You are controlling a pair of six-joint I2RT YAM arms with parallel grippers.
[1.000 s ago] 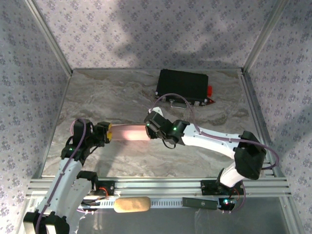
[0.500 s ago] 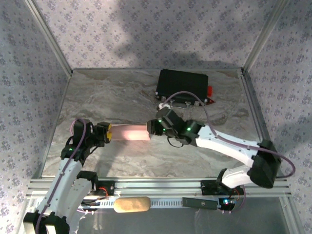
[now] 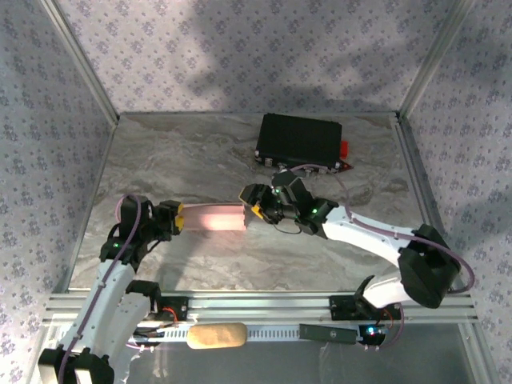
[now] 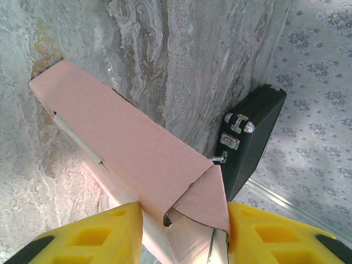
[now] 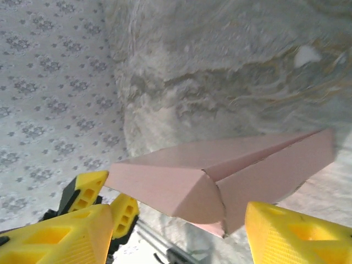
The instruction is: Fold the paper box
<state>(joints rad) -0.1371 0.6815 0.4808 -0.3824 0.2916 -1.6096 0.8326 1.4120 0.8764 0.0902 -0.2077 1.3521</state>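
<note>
Paper box (image 3: 212, 218): one, pink, a long folded tube over mid-table, spanning the gap between the two grippers, one end flap angled inward. Left gripper (image 3: 178, 218) pinches its left end, with yellow pads against both sides. Right gripper (image 3: 251, 202) sits at the right end with its fingers spread, clear of the card. One black case (image 3: 299, 140) lies farther back on the marbled table (image 3: 160, 160), just behind the right wrist, with a red piece (image 3: 345, 149) at its right end. One tan oblong pad (image 3: 216, 336) rests on the front rail.
</note>
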